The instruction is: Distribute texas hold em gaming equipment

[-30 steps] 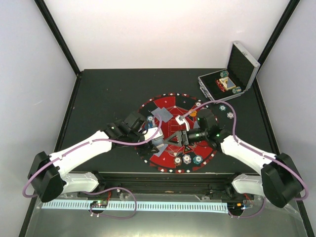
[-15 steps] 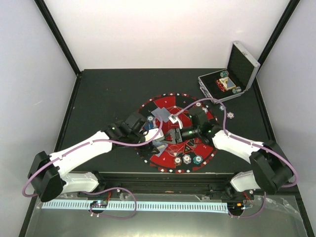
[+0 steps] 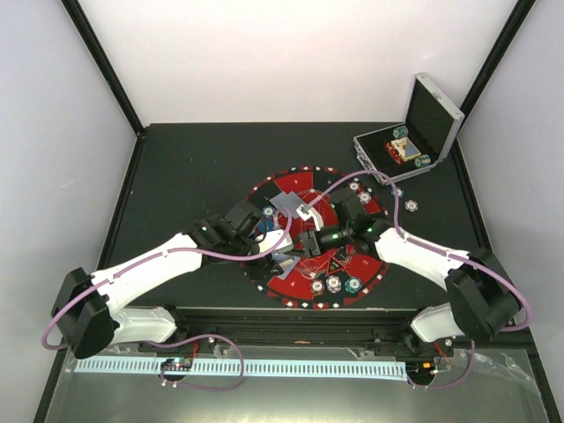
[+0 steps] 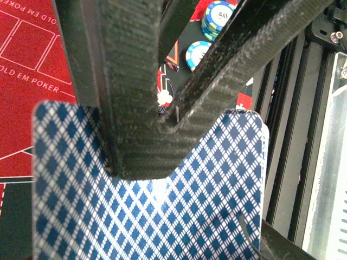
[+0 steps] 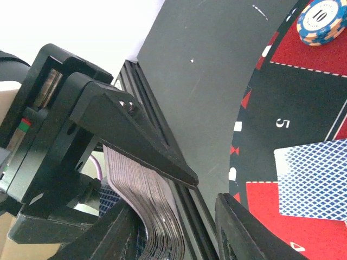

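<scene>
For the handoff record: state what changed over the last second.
The right tool shifted slightly left beside the deck of cards, its jaws narrowing but still apart on either side of the deck. The left tool kept its grip on the deck, unmoved. The chips and case stayed put.
</scene>
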Motion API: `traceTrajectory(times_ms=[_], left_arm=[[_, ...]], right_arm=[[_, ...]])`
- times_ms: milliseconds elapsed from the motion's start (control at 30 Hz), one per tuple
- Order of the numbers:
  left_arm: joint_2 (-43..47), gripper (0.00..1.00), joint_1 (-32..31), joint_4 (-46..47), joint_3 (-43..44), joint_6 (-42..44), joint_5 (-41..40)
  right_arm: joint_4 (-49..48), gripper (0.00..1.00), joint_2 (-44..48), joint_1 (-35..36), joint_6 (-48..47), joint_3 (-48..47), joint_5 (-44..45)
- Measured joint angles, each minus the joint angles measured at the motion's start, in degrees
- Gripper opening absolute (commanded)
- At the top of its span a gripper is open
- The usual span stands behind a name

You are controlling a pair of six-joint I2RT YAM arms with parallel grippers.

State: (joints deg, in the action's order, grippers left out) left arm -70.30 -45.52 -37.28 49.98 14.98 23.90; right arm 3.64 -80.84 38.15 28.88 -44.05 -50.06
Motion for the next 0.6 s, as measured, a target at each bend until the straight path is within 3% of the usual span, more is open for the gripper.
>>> traceTrajectory(times_ms=[600], left_arm=[[-0.2,0.4,0.0,0.0,0.0,0.0,-1.3]], right_arm=[[6.0,0.26,2.5,-1.6,-4.1,-1.2,1.3]])
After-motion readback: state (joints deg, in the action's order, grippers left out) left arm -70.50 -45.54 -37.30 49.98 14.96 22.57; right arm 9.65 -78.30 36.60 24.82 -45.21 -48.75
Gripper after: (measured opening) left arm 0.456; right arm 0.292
